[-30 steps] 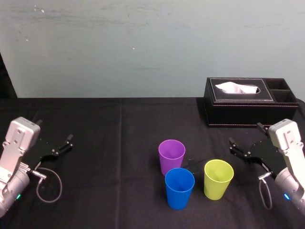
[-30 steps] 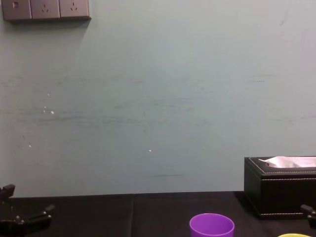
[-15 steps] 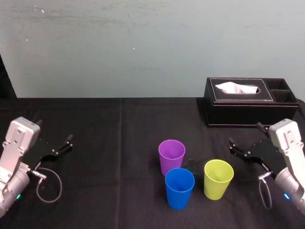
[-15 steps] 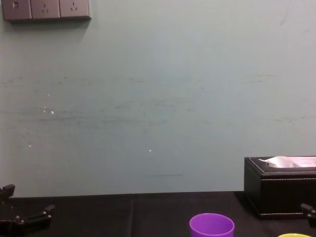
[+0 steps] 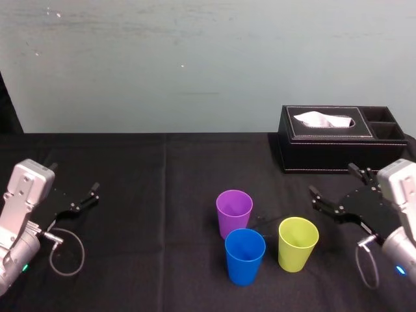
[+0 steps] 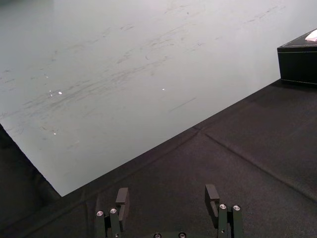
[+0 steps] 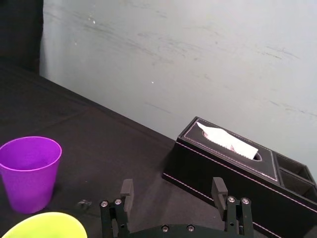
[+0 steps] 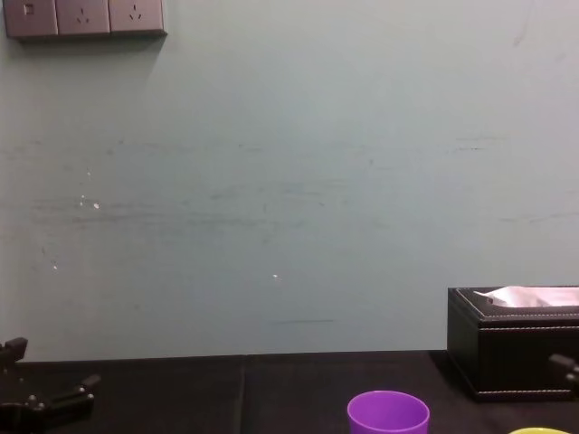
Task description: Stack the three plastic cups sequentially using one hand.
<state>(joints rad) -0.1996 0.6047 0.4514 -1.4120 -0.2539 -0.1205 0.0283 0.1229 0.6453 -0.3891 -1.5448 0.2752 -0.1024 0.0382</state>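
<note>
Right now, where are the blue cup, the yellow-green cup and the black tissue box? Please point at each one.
blue cup (image 5: 245,270), head view, on its outer side wall.
yellow-green cup (image 5: 297,257), head view, on its outer side wall.
black tissue box (image 5: 325,155), head view, on its front wall.

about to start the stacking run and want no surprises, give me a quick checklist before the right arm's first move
1. Right gripper open and empty: ok.
2. Purple cup, blue cup and yellow-green cup upright, unstacked: ok.
3. Finger room between purple and blue cups: cannot tell, they overlap in the head view.
4. Way from right gripper to yellow-green cup free: ok.
5. Left gripper parked far left, off the cups: ok.
</note>
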